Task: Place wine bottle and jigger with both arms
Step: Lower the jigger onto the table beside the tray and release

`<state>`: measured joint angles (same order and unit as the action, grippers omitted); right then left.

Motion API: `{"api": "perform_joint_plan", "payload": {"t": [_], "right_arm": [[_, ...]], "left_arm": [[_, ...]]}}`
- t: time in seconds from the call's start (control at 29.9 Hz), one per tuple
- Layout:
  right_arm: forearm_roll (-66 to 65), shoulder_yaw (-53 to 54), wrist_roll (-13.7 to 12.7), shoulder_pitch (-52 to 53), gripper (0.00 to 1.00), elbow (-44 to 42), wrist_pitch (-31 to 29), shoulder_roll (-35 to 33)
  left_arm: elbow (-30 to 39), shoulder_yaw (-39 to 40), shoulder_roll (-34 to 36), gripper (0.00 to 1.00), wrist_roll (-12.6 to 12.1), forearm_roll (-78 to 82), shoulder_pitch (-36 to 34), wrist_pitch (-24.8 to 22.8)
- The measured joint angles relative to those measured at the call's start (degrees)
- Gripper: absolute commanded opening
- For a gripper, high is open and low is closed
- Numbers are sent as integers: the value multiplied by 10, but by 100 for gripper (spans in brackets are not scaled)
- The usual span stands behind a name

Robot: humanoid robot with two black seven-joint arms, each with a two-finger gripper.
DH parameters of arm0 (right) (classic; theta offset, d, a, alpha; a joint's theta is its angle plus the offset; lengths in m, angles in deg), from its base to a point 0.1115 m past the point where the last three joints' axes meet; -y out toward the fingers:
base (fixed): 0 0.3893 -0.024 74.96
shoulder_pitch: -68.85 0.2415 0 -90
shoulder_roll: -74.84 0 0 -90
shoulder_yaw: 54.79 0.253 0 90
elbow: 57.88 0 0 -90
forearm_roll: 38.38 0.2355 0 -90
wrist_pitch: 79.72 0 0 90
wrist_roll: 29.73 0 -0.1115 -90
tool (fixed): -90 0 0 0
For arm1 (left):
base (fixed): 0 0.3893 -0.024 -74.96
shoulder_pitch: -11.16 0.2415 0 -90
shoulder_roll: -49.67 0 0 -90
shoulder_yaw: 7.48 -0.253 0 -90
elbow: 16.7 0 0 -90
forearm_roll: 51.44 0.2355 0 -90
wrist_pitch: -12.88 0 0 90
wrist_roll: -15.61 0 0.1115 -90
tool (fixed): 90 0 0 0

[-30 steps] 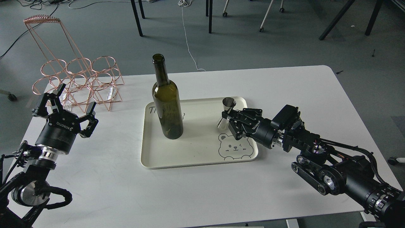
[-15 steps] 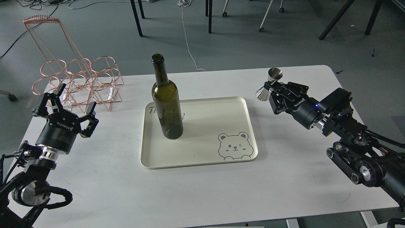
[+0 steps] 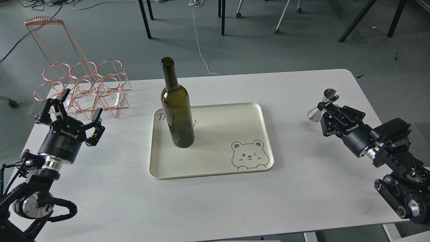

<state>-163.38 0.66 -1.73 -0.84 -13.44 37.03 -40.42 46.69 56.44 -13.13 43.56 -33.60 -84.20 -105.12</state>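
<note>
The left gripper [image 3: 69, 109] is held with fingers spread and nothing between them, well apart from the wine bottle [image 3: 177, 108], which stands upright on the tray [image 3: 215, 168]. At the right, the jigger [image 3: 322, 106] is clamped tilted between the right gripper [image 3: 327, 112] fingers, above the table [image 3: 302, 188].

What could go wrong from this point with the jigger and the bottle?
The jigger hangs tilted in the right claw, gripped at its narrow waist above the table's right side; smooth steel there might slip or land on its side. The wine bottle stands free on the tray, tall and narrow, so the open left claw could tip it when approaching.
</note>
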Motion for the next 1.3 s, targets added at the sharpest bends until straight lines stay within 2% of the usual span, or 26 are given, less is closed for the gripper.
{"api": "perform_joint_plan", "payload": {"t": [0.74,0.9,0.97,1.17,1.27,1.3], "right_arm": [[35,-26,0,-5,17,-74,2,5],[35,-27,0,-4,27,-78,2,8],[35,-27,0,-4,37,-78,2,9],[52,-43,0,-1,56,-77,2,9],[59,-52,0,0,70,-76,6,7],[60,-53,0,0,71,-76,7,7]], "left_arm": [[1,0,-2,99,-1,0,0,0],[1,-1,-1,99,-1,0,0,0],[1,-1,-1,99,-1,0,0,0],[2,-1,0,99,-1,0,0,0],[2,-1,0,99,-1,0,0,0],[3,-1,0,99,-2,0,0,0]]}}
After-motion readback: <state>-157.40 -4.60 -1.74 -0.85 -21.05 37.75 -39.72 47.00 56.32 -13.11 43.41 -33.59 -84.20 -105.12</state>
